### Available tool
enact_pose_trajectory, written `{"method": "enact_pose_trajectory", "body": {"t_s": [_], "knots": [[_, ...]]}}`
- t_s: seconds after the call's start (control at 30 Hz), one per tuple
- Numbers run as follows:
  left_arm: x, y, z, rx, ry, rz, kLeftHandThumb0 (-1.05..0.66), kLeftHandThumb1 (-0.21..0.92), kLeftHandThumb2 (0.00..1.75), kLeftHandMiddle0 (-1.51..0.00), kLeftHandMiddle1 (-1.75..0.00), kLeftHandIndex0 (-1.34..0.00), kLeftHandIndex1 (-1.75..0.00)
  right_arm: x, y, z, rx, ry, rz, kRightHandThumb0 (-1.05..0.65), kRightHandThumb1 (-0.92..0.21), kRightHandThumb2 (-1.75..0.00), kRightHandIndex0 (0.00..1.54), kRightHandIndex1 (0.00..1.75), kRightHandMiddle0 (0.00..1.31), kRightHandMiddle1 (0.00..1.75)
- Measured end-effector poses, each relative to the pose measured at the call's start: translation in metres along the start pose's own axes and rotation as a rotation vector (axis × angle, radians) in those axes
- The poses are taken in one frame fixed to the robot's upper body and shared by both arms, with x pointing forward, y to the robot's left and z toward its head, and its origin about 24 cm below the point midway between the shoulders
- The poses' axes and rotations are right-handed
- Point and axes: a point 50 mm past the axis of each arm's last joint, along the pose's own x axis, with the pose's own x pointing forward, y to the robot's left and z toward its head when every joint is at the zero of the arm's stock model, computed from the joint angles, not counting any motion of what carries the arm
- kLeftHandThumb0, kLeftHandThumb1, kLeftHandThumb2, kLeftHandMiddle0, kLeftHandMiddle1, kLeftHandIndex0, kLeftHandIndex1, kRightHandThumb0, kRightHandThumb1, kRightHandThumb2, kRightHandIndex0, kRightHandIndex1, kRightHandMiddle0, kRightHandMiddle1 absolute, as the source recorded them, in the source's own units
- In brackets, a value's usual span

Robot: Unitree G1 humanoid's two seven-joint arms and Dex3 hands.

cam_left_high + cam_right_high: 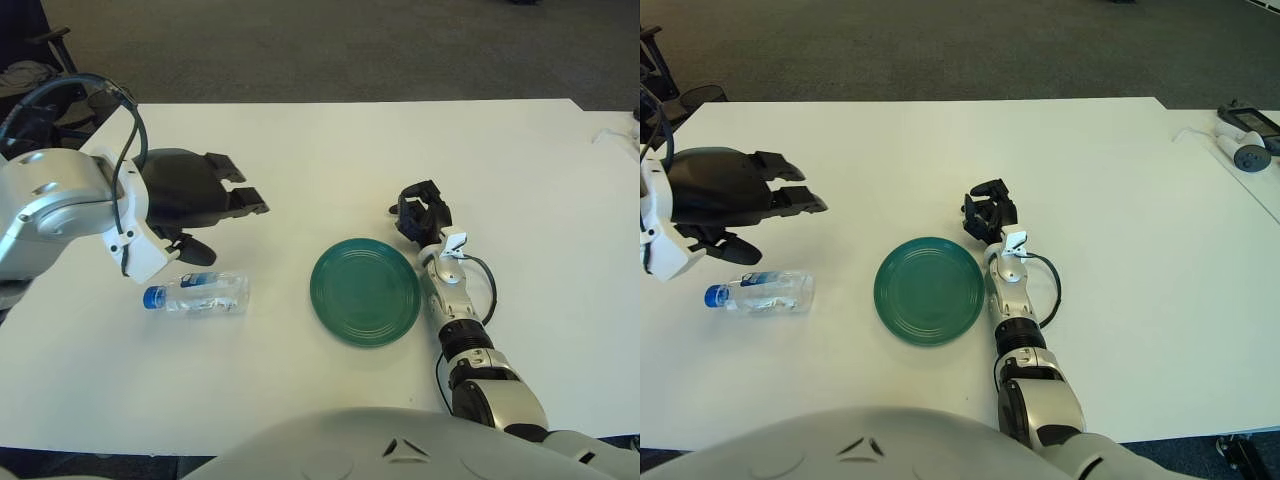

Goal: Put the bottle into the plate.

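Observation:
A clear plastic bottle [197, 295] with a blue cap lies on its side on the white table [330, 150], cap pointing left. To its right sits a round green plate [365, 291] with nothing in it. My left hand [215, 212] hovers just above and behind the bottle, fingers spread open and holding nothing, thumb hanging down toward the bottle. My right hand [420, 215] shows beside the plate's upper right rim, its forearm lying along the table.
A white device [1240, 150] lies at the far right table edge. A chair [45, 80] stands off the table's far left corner. The table's near edge runs about a plate's width from the plate.

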Motion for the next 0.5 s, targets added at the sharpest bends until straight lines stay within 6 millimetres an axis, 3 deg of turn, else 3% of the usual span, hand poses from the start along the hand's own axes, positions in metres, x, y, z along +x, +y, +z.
{"method": "enact_pose_trajectory", "body": {"t_s": [0.5], "knots": [[-0.005, -0.021, 0.015, -0.005, 0.022, -0.168, -1.05, 0.92, 0.56, 0.00, 0.00, 0.00, 0.00, 0.000, -0.001, 0.000, -0.005, 0.002, 0.006, -0.01, -0.61, -0.85, 0.50, 1.44, 0.32, 1.73]]}}
